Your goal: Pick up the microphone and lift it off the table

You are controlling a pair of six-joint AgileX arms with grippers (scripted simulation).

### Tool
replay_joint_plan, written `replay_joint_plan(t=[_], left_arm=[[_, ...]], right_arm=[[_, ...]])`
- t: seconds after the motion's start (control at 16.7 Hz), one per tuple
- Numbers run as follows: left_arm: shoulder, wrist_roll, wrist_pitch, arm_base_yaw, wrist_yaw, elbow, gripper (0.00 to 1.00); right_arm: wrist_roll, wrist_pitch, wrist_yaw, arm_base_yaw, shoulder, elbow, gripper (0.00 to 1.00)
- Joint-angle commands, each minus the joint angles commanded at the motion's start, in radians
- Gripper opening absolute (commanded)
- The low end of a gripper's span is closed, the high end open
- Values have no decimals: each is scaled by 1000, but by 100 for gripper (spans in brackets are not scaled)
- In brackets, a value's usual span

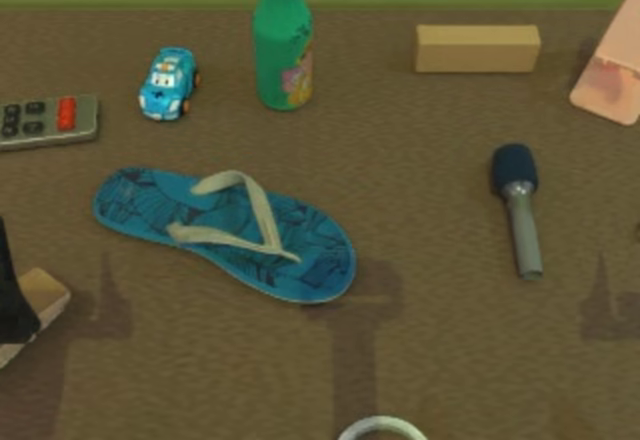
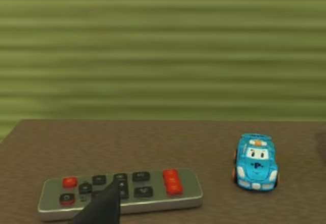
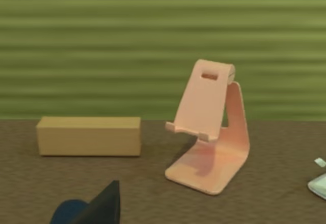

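The microphone (image 1: 517, 206) lies on the table (image 1: 430, 360); both arms' finger states seem indiscernible.

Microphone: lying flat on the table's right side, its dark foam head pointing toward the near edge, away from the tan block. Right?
Not quite. The top view shows the microphone lying flat on the table's right side, but its foam head points toward the tan block, its handle toward the near edge.

Microphone (image 1: 517, 212) flat on table (image 1: 430, 360), right of flip-flop (image 1: 225, 231).
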Motion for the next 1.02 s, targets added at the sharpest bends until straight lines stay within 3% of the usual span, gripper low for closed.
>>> replay_joint_plan(t=[0.24, 0.48, 1.02], left_arm=[[0, 0, 0, 0, 0, 0, 100], [0, 0, 0, 0, 0, 0, 100], [0, 0, 0, 0, 0, 0, 100]], right_arm=[[7, -23, 2, 9, 31, 27, 100], [50, -150, 18, 59, 220, 181, 100], [248, -568, 69, 238, 1100, 815, 100]])
